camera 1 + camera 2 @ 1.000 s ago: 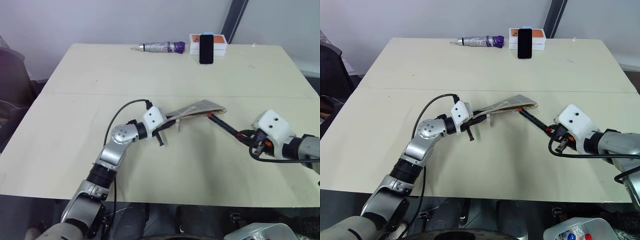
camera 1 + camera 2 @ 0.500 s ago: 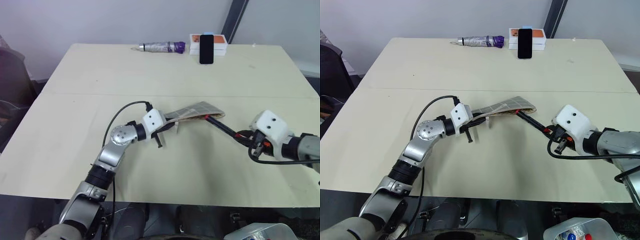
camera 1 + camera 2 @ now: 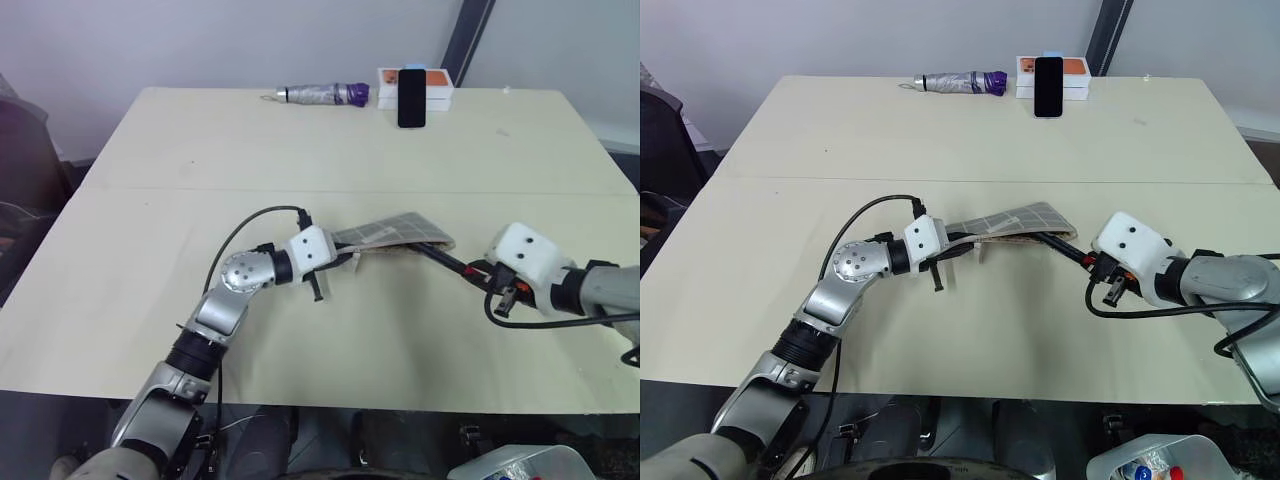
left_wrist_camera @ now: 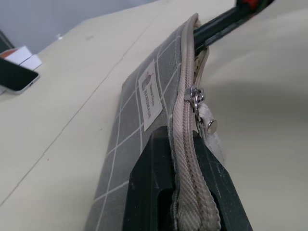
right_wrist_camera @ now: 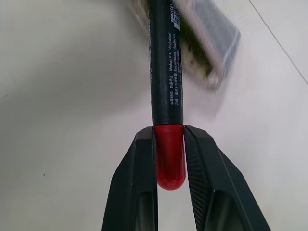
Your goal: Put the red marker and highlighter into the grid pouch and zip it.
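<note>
The grid pouch (image 3: pixel 395 230) is grey with white lines and is held off the table at mid-table. My left gripper (image 3: pixel 340 256) is shut on its zipper edge (image 4: pixel 185 96), near the metal pull. The red marker (image 3: pixel 445 260) is black-bodied, and its far end sits in the pouch's open mouth (image 4: pixel 195 36). My right gripper (image 5: pixel 169 134) is shut on the marker's red end (image 5: pixel 169 159), to the right of the pouch. The highlighter is out of view.
At the table's far edge lie a folded umbrella (image 3: pixel 320 94) and a black phone (image 3: pixel 411 97) leaning on small boxes (image 3: pixel 438 78). A cable (image 3: pixel 245 225) loops over my left arm. Bare tabletop (image 3: pixel 400 340) spreads in front of both grippers.
The marker has slid further into the pouch's mouth as my right gripper edged toward the pouch. The pouch has sunk a little and lies flatter.
</note>
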